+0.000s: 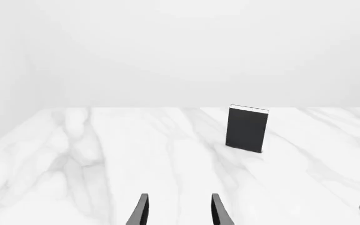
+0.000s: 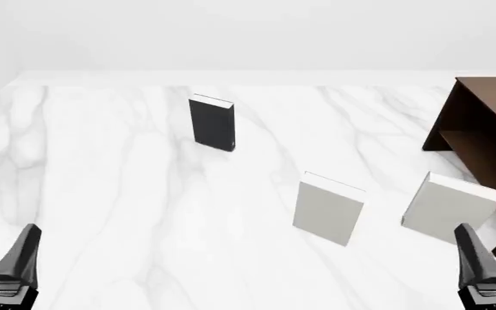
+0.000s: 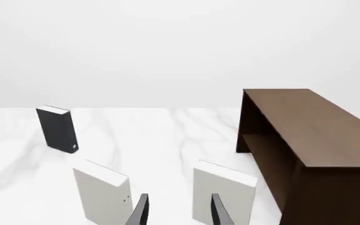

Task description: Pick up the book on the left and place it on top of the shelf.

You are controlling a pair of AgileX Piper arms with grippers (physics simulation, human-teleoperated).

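White marble desk [image 2: 101,194] carries the dark book [image 2: 212,123] upright at far left-centre, well apart from the brown shelf [image 2: 489,129]. Left end effector [image 1: 178,213] and right end effector [image 3: 178,213] both gape, empty.

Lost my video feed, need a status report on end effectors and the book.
Both end effectors open and empty, left, right. Dark book upright, far left, untouched. Shelf top bare. Two pale books near right arm.

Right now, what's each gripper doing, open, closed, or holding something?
Left gripper: jaws open, holding nothing.
Right gripper: jaws open, holding nothing.
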